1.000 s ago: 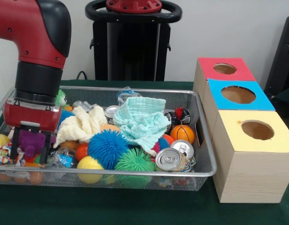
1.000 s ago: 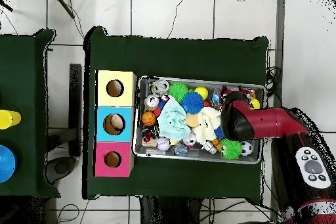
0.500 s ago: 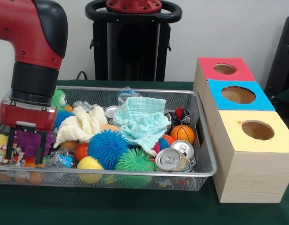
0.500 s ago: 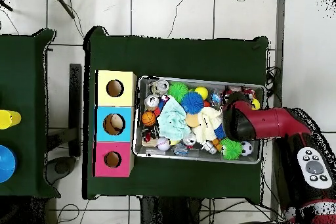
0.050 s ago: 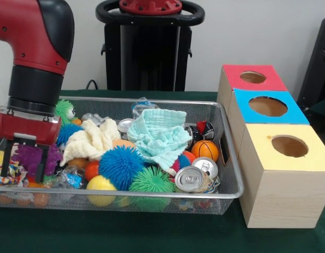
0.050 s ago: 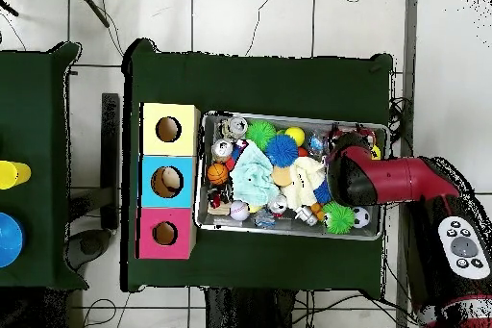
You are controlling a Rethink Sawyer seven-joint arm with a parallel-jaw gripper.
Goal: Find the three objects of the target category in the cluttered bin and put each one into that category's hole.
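Gripper [image 5: 22, 164] straddles purple toy [image 5: 29, 157] at bin's [image 5: 226, 194] end farthest from boxes [image 5: 281, 174], jaws spread; grasp pending, still moving left.

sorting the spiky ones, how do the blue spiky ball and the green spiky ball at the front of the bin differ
The blue spiky ball is bright blue; the green spiky ball is green. The blue one looks somewhat larger and sits higher in the pile, while the green one lies lower, against the wire bin's front wall. The blue one is nearer the cream cloth; the green one is beside the silver can. Both are round, covered in soft spikes, and touch each other.
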